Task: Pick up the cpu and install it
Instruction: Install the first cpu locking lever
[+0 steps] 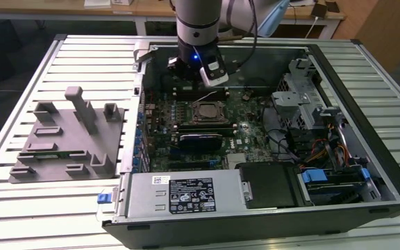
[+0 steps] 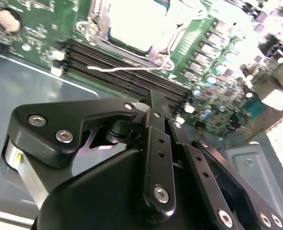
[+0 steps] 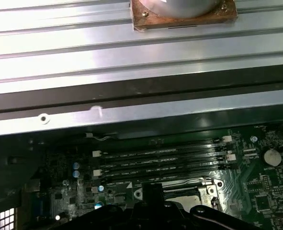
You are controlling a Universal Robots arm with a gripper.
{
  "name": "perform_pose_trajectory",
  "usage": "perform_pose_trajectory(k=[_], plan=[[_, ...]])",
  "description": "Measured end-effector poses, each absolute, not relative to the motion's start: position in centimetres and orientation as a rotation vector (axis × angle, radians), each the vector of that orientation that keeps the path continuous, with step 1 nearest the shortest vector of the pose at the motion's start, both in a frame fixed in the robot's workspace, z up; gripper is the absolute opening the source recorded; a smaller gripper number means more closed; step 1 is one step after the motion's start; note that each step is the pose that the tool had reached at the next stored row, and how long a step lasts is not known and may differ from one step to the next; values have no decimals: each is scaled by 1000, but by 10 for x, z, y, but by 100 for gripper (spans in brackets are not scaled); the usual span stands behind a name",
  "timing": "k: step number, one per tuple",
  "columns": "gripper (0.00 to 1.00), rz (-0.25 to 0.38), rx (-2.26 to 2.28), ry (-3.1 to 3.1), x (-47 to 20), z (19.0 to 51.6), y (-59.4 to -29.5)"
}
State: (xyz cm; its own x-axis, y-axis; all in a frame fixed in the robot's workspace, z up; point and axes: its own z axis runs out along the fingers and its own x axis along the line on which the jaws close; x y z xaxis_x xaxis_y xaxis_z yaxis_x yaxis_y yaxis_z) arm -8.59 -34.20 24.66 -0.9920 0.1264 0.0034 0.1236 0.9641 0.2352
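Green motherboard; cpu seemingly silver-white.

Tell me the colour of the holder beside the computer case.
Grey. The holder shows best in the exterior view.

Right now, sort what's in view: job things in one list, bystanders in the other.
Job:
gripper, above the board near the socket
cpu, apparently lying in that socket

Lying about:
grey holder
power supply
drive cage
memory slots
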Motion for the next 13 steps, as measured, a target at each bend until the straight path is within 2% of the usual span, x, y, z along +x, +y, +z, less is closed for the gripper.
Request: perform_pose_trajectory(k=[13], plan=[[11, 360, 291, 3073, -84, 245, -342]])
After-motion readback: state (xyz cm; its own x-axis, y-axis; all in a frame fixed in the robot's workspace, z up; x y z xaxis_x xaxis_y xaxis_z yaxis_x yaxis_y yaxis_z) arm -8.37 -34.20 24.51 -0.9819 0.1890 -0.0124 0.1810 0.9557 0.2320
